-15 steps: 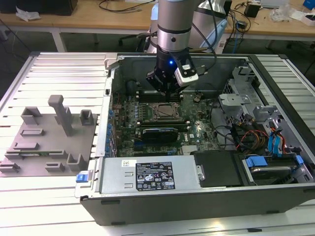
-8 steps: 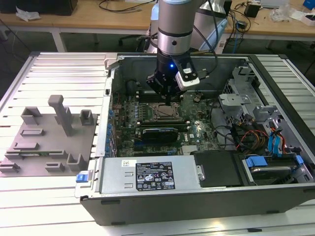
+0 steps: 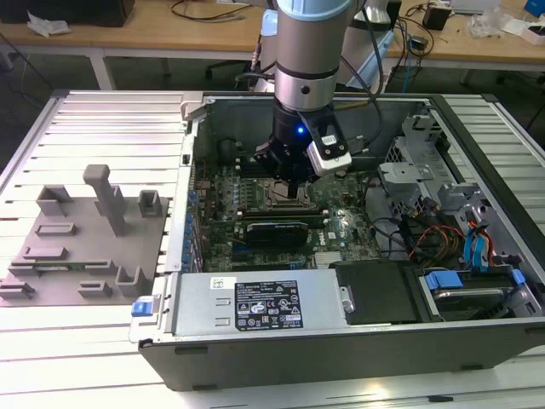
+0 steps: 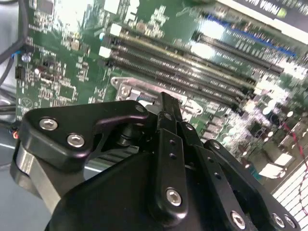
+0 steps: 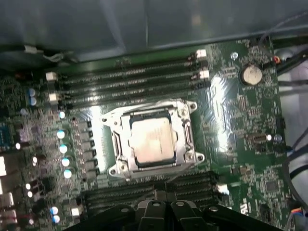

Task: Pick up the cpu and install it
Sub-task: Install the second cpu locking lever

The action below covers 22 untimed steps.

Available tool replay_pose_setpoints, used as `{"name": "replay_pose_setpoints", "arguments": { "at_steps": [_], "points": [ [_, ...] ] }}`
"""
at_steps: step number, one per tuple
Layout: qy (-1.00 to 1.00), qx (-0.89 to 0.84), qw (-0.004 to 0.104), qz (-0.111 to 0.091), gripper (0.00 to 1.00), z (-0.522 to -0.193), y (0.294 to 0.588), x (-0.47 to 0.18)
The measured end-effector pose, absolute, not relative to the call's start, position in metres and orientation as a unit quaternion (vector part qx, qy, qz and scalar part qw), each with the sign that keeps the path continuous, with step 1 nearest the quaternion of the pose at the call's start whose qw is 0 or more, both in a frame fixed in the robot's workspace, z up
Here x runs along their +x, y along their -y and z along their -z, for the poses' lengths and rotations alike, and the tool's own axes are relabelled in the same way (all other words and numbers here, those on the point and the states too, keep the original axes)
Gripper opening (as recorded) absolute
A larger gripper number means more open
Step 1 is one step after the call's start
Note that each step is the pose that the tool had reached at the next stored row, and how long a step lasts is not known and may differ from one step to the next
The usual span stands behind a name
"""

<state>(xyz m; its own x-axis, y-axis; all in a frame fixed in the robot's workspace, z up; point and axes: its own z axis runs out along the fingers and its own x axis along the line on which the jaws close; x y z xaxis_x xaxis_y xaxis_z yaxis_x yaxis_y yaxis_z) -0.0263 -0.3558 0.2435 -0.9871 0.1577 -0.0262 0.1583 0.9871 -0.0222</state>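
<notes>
The cpu is a silver-grey square lying flat inside the metal socket frame on the green motherboard. In the exterior view my gripper hangs inside the open computer case, just above the socket, which it partly hides. Both wrist views show the gripper's black fingers drawn together, in the second wrist view as a narrow tip and in the first as the gripper beside the socket frame. Nothing is held between them.
Memory slots run along both sides of the socket. A black expansion card lies near it, with the power supply, drive cage and loose cables around. A grey fixture stands at the exterior view's left.
</notes>
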Motion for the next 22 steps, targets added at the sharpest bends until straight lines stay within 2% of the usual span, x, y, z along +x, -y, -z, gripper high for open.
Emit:
{"name": "replay_pose_setpoints", "arguments": {
  "at_steps": [22],
  "points": [
    [-0.998,0.057,0.013,0.011,0.11,-0.231,0.359,-0.039]
  ]
}}
